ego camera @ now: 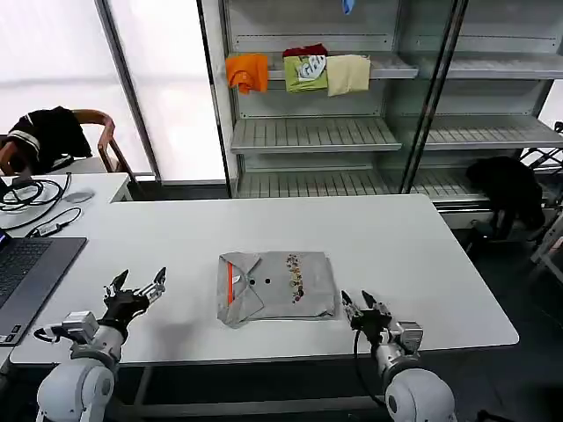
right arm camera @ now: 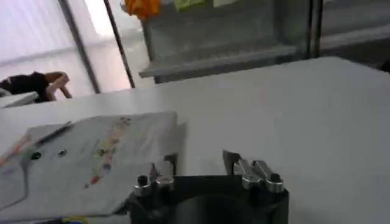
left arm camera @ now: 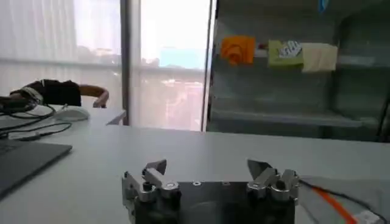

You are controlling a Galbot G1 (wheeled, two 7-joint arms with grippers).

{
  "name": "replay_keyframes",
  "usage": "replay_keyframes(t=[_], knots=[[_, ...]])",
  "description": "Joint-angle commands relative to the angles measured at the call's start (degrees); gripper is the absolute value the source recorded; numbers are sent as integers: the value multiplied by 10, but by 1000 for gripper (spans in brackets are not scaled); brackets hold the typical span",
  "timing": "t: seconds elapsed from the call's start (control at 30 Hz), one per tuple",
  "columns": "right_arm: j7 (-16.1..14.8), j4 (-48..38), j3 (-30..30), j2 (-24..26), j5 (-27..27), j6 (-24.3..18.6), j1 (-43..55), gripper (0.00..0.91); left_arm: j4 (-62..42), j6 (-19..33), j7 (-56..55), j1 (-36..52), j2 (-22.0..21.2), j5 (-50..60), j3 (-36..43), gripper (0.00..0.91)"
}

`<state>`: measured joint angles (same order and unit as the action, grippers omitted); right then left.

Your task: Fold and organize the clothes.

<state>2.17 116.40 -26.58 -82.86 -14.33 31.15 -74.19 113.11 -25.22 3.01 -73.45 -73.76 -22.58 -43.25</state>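
Light grey T-shirt [ego camera: 280, 286], multicoloured print, orange collar strip, white table [ego camera: 422, 255].

A: Bright daylight pours through the windows [ego camera: 62, 53], washing them out.
B: Soft shadows under the shirt [ego camera: 278, 286] on the table [ego camera: 422, 264]; the wrist views look hazy, backgrounds soft.

Both arms end in rounded pale grey shells with silver metal wrist joints. The left gripper [ego camera: 138, 288] and the right gripper [ego camera: 367, 306] have black bodies; a thin black cable runs along the right wrist. Up close, each gripper has a black base plate with small screws and silver-grey knuckles carrying dark pointed fingers [left arm camera: 156, 168].
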Motion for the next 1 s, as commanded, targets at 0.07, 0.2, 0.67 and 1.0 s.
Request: replay_keyframes(t=[0.07, 0.2, 0.67, 1.0], knots=[[34, -38, -33, 19, 174, -22, 20, 907, 2, 25, 2, -28, -18, -2, 9, 907], [5, -28, -46, 30, 171, -14, 21, 907, 9, 30, 5, -36, -30, -2, 14, 907], [-73, -2, -65, 65, 164, -19, 29, 907, 15, 59, 32, -49, -34, 11, 27, 907], [-56, -31, -55, 56, 142, -31, 49, 907, 14, 51, 32, -48, -35, 22, 28, 907]])
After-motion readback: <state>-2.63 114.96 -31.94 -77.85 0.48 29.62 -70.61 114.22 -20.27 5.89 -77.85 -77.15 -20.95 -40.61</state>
